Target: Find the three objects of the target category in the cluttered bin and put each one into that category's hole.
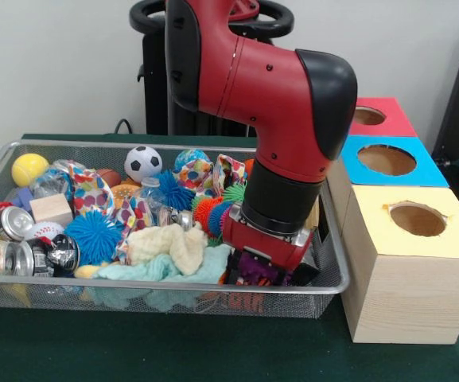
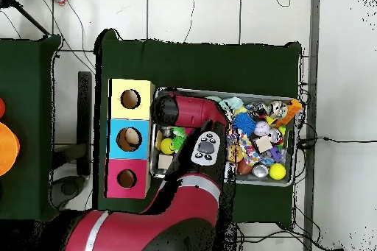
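Observation:
The wire mesh bin [image 1: 134, 283] is packed with clutter. My arm reaches down into its near right corner, and my gripper [image 1: 265, 269] is sunk among the objects there, next to something purple; its tips are hidden. In the overhead view the arm covers the left part of the bin [image 2: 221, 93]. A pale yellow and orange soft thing [image 2: 293, 110] lies at the bin's corner, possibly a plush. No tan teddy bear shows. The red-surround hole [image 1: 368, 116] tops the farthest box; it also shows in the overhead view [image 2: 127, 179].
The blue-surround hole [image 1: 387, 160] and the yellow-surround hole [image 1: 417, 219] top boxes right of the bin. In the bin lie a soccer ball [image 1: 143, 163], a yellow ball [image 1: 29, 169], a blue spiky ball [image 1: 94, 236], cream cloth [image 1: 169, 243], mint cloth [image 1: 157, 270], cans [image 1: 10, 256].

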